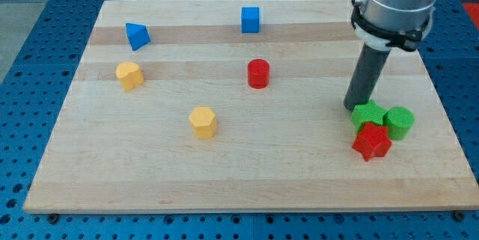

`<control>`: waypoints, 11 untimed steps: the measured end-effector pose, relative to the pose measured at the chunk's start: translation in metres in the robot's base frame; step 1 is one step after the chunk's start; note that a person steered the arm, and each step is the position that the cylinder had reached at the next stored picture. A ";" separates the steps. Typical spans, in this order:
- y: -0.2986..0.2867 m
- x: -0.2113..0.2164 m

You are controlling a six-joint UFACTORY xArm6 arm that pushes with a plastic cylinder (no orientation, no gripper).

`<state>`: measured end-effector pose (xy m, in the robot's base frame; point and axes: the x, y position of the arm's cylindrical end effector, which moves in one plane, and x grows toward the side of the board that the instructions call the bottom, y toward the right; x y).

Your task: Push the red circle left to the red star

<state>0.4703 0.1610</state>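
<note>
The red circle [258,73] stands near the middle of the wooden board [247,173]. The red star [372,142] lies at the view's right, lower part, touching a green block [367,114] above it and next to a green cylinder [400,122]. My tip [353,106] rests on the board just left of the green block, well to the right of the red circle and above-left of the red star.
A blue cube [251,19] is at the view's top middle, a blue triangular block [137,35] at the top left. A yellow block [129,75] sits at the left and a yellow hexagon [203,122] below the middle.
</note>
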 end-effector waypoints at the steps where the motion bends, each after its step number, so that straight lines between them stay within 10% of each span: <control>1: -0.001 -0.009; 3: -0.081 -0.082; 7: -0.211 -0.090; 11: -0.146 -0.014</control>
<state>0.4565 0.0146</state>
